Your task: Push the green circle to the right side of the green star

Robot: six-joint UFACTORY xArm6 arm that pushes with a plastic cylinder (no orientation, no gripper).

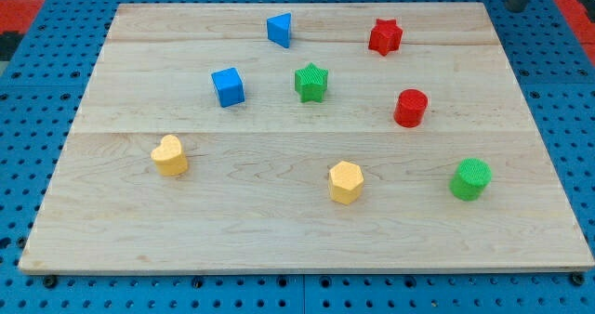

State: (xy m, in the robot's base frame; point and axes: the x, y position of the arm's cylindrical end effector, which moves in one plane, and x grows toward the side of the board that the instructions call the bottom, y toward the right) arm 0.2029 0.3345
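The green circle (470,179) stands near the board's right edge, toward the view's bottom. The green star (311,82) stands above the board's middle, far to the upper left of the circle. My tip (514,6) shows at the view's top right corner, just off the board's top right corner. It is far above the green circle and touches no block.
On the wooden board (139,249) also stand a blue triangle (279,29), a blue cube (228,86), a red star (384,36), a red cylinder (410,108), a yellow heart (169,155) and a yellow hexagon (345,182). The red cylinder is between star and circle.
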